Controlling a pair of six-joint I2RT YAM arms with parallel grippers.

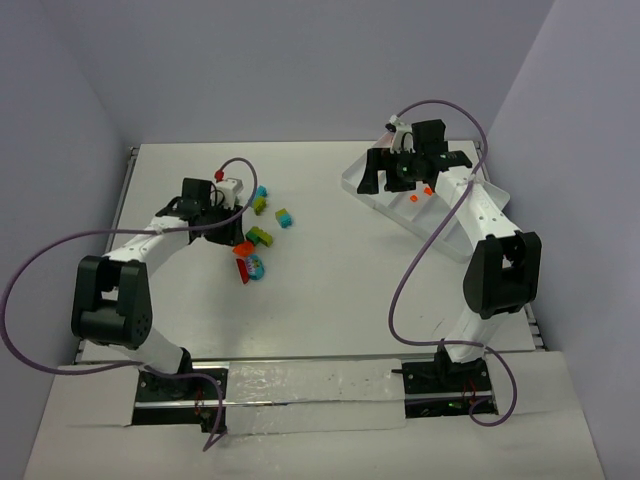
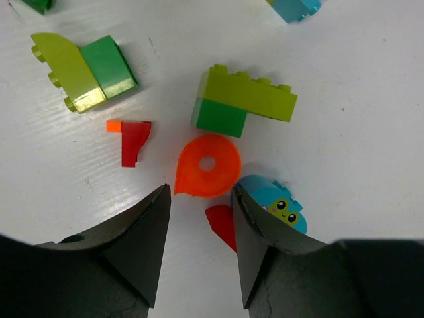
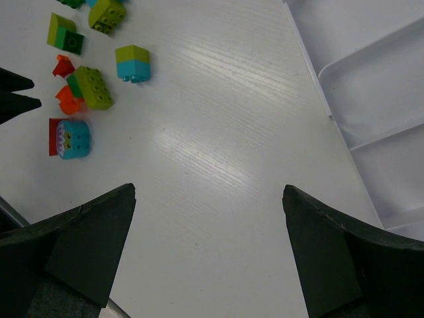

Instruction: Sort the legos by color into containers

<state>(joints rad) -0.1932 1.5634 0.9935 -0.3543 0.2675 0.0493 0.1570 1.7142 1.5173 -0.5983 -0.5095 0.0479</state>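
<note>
Tray of containers sitting far right on the table, well apart from the loose legos on the left. I am seeing at least three long compartments, and two orange bits lying in the tray

My right claw is hanging near the tray end, jaws spread wide, gripping nothing

My left claw is hovering low over the pile, jaws roughly halfway apart, clamping nothing. The orange disc is lying just ahead of the tips. The red wedge is lying in the gap, against the finger on the cyan side

Handling, as I am judging it: light, hard, stiff plastic, not fragile, smooth enough to skid or pop out of a pinch. The disc is lying flat and low, so I am planning to pinch across its rim with the tips nearly touching the table. For the stacked bricks I am going for the flat side walls, not the studs. The neighbours are crowding close, so bumping them is the risk

Counting in the left wrist view, big to small:
- two yellow-green-on-green stacks
- one cyan face brick
- one orange disc
- one red wedge
- one small red-and-orange bit
- a cyan piece and a green piece, both cut off at the top edge
</note>
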